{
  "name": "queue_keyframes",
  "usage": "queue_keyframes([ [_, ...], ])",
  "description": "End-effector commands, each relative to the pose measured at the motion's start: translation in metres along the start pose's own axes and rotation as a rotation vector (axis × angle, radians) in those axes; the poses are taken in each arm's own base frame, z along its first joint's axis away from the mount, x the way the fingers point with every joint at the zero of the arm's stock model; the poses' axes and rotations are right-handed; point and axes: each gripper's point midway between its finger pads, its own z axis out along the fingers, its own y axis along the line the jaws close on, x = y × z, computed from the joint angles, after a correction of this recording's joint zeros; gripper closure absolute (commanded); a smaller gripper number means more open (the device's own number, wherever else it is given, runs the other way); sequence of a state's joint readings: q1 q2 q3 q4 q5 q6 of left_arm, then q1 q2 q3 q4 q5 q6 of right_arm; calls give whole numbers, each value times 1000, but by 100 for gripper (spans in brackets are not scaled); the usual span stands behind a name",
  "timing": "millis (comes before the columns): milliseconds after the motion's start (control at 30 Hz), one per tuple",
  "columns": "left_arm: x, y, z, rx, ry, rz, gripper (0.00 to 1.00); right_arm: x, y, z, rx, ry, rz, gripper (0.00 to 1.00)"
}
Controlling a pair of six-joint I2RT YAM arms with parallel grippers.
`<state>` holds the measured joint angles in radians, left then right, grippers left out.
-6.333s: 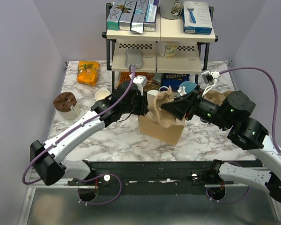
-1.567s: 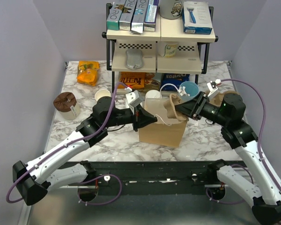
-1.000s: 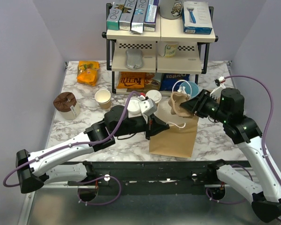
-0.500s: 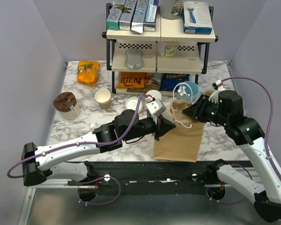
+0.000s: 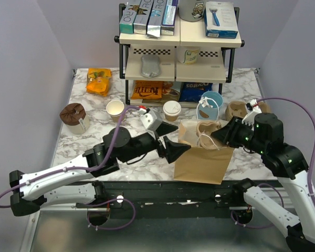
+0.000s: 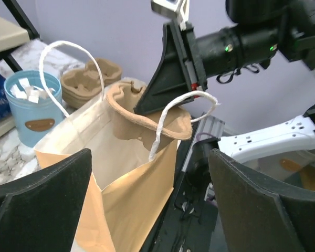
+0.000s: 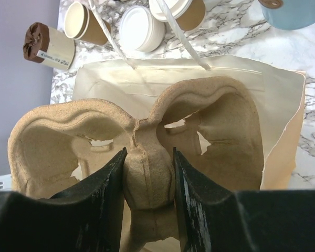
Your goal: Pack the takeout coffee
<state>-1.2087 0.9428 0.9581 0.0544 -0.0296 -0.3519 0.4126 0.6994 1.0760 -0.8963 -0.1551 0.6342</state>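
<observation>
Plainly, we judge the takeout coffee [image 5: 172,110], upright by the rack [image 5: 168,67] just beyond our spread left gripper [image 5: 174,139], is the left's to fetch, as our right gripper [image 5: 227,137] pinches the pulp carrier [image 5: 203,129] at the bag [image 5: 202,164] mouth.

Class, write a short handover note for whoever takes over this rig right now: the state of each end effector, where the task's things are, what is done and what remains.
Left end effector: open and empty, beside the left edge of the brown paper bag.
Right end effector: shut on the centre ridge of the moulded pulp cup carrier, holding it at the bag's open mouth.
Takeout coffee, the tan paper cup with a white lid: on the marble table behind the bag, not held.
Done: bag open, carrier at its mouth.
Left: seat the carrier, then put the coffee in.
</observation>
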Motion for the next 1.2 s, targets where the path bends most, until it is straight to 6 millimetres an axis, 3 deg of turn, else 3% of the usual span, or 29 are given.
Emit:
queue_keyframes([
  [0,-15,32,-13,-191,-80,-25,1,17,-9,1,21,59,-12,56],
  [133,6,78,-8,-433,75,-89,1,20,4,-2,-70,65,-48,56],
  [267,22,97,3,-459,195,-176,1,30,3,-1,-108,91,-115,56],
  [433,44,104,17,-416,301,-151,1,36,8,-4,-167,93,-153,56],
  [600,62,72,29,-154,365,-137,1,36,10,-8,-191,80,-187,56],
  [767,72,82,40,-183,405,-121,3,36,12,-11,-204,78,-188,56],
  [867,82,84,47,-174,444,-117,10,35,11,-10,-191,79,-180,56],
  [967,88,86,53,-172,465,-116,24,32,8,-7,-166,70,-174,56],
  [1000,88,87,54,-176,469,-111,36,31,7,-6,-158,68,-162,55],
  [1100,84,89,57,-190,457,-107,56,24,4,-2,-118,48,-135,55],
  [1167,78,87,57,-180,433,-108,63,15,0,-1,-75,16,-113,55],
])
